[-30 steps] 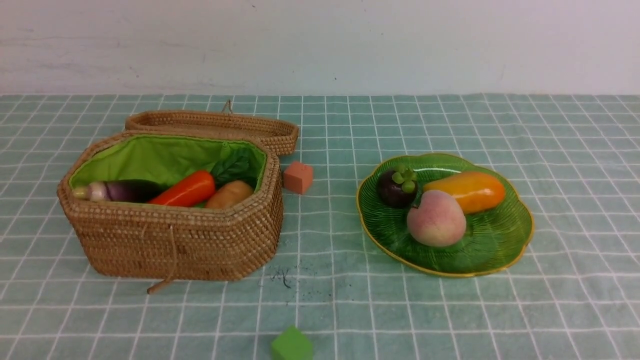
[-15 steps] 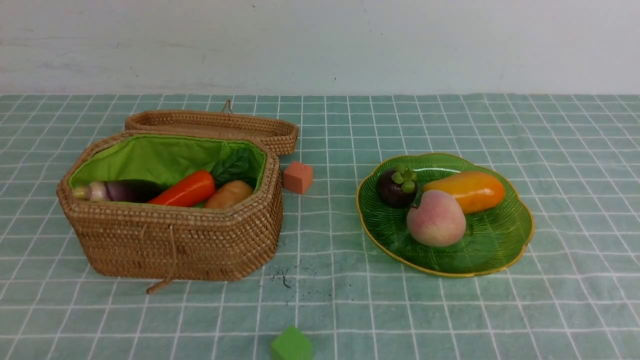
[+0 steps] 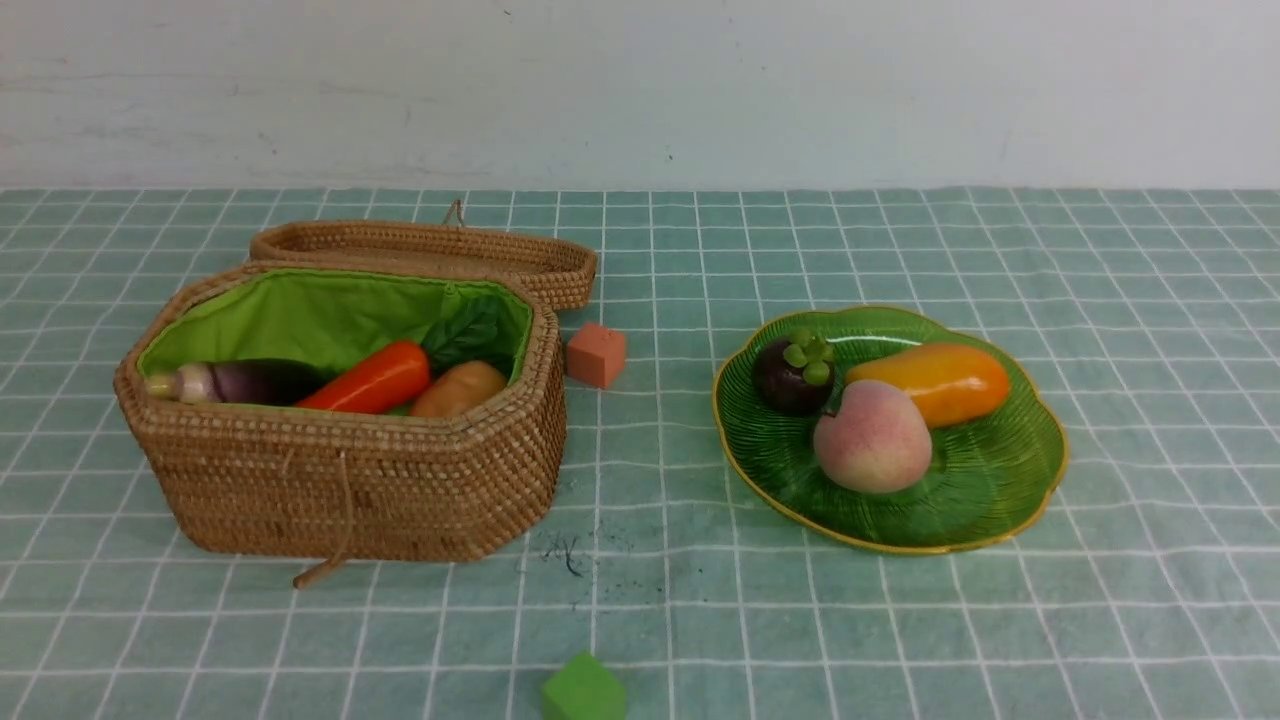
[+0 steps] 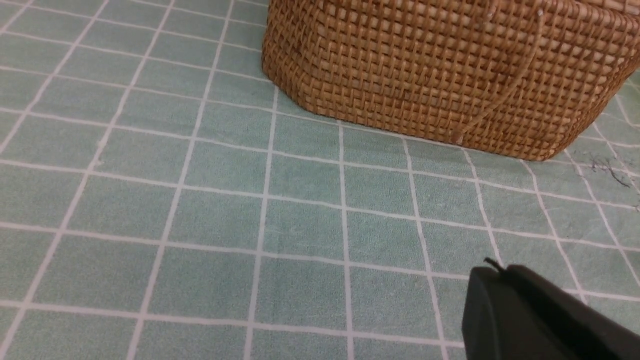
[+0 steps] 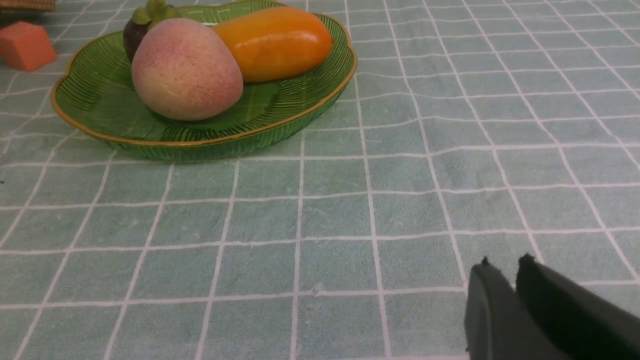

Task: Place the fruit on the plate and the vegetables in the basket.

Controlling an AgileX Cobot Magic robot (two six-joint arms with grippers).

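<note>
Three fruits [image 3: 873,436] on the plate [image 3: 1000,490]; three vegetables [image 3: 370,380] in the basket [image 3: 350,480].

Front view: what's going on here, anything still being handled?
Nothing is being handled. The mango, peach and mangosteen lie on the green plate. The eggplant, carrot and potato lie in the open basket. The left claw is shut and empty over bare cloth near the basket; the right claw, nearly closed, holds nothing near the plate. Sorting looks done.
</note>
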